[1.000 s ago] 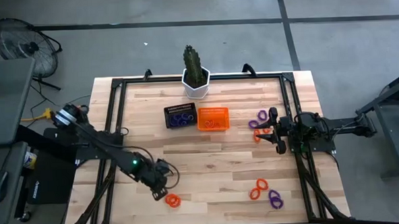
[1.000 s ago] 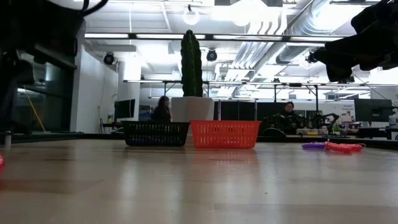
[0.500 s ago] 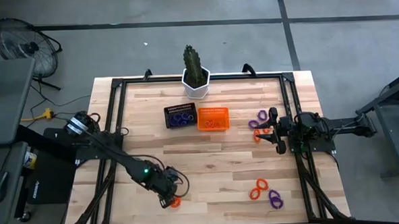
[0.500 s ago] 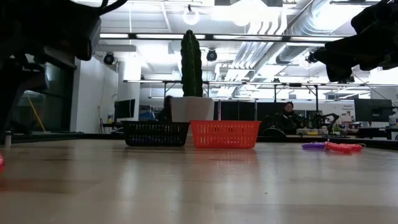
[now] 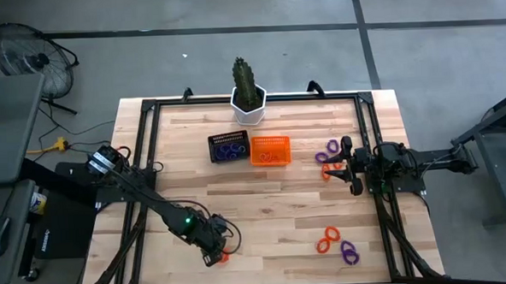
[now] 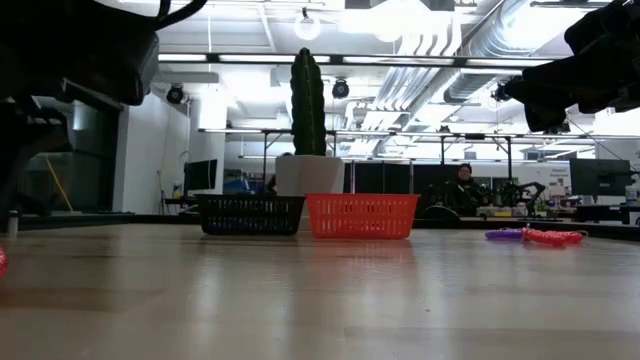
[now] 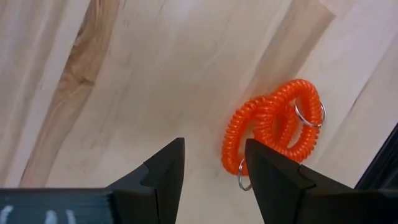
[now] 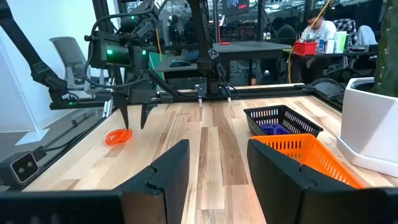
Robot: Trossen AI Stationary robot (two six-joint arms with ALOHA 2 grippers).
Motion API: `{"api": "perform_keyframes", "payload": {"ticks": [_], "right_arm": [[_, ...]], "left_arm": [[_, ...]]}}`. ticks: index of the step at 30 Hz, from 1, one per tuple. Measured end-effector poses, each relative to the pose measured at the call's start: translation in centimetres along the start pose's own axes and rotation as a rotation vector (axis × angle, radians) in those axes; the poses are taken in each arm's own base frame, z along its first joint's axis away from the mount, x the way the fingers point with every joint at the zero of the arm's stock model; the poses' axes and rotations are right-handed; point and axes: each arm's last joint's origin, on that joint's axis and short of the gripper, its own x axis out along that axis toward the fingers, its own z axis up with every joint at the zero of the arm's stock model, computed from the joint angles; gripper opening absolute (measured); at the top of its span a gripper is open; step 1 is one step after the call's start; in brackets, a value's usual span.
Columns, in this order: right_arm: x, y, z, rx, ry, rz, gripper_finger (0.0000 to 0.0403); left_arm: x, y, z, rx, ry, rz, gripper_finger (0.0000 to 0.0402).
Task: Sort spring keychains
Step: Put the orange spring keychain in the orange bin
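Here the left claw points down near the table's front edge, left of centre, its fingers apart and just beside an orange spring keychain lying flat on the wood. The left arm reaches in diagonally from the table's left side. The right claw hovers near the right edge, fingers spread and empty, arm level, beside purple and orange keychains. More keychains lie toward the front right corner.
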Motion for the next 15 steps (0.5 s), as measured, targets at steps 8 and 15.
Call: {"api": "perform_keyframes", "payload": {"ticks": [8, 15], "right_arm": [[0.0, 0.0, 0.0, 0.0, 0.0, 0.0, 0.0156], [0.0, 0.0, 0.0, 0.0, 0.0, 0.0, 0.0157]], "left_arm": [[0.5, -0.2, -0.6, 0.016, 0.009, 0.018, 0.0168], [1.3, -0.2, -0.6, 0.026, 0.021, 0.031, 0.0168]]}}
